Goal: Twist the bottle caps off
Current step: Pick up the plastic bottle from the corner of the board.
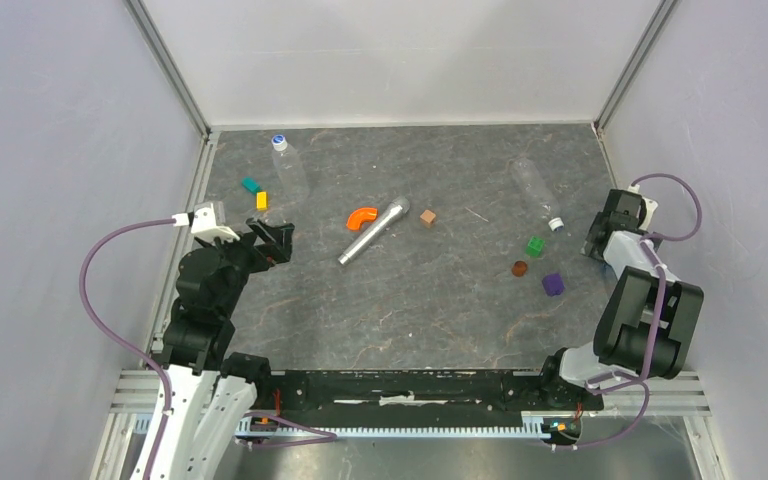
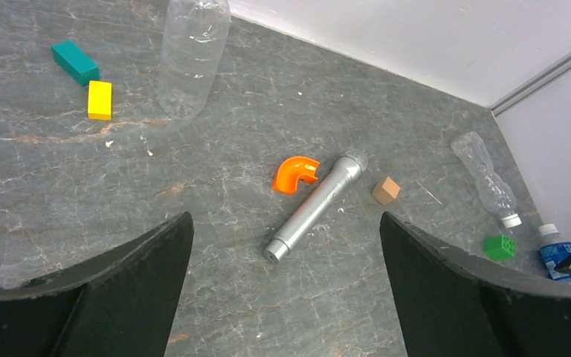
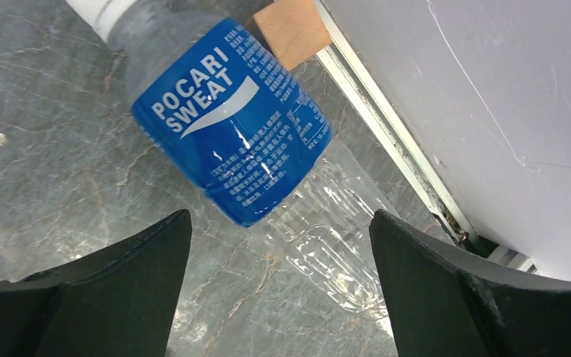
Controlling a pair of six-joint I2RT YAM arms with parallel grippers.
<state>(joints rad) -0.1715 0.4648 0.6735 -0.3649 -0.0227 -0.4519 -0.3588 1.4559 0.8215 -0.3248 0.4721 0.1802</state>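
One clear bottle (image 1: pixel 287 165) stands at the back left, its blue-topped cap (image 1: pixel 279 141) pointing up. A second clear bottle (image 1: pixel 536 190) lies at the right with its cap (image 1: pixel 556 225) toward me. The short blue-label bottle (image 3: pixel 230 119) lies on its side by the right wall, and the white rim of its cap (image 3: pixel 97 9) shows at the frame's top. My right gripper (image 3: pixel 279 223) hangs open just over its clear lower end, a finger on each side, not touching. My left gripper (image 2: pixel 286 223) is open with nothing in it, at the left of the table.
A silver microphone-like cylinder (image 1: pixel 372 232), an orange curved piece (image 1: pixel 362 217) and a brown cube (image 1: pixel 427 216) lie mid-table. Green (image 1: pixel 535 245), purple (image 1: pixel 553 284) and brown (image 1: pixel 520 268) pieces sit near the right arm, and teal (image 1: pixel 251 185) and yellow (image 1: pixel 261 200) blocks lie at the left. Walls close three sides.
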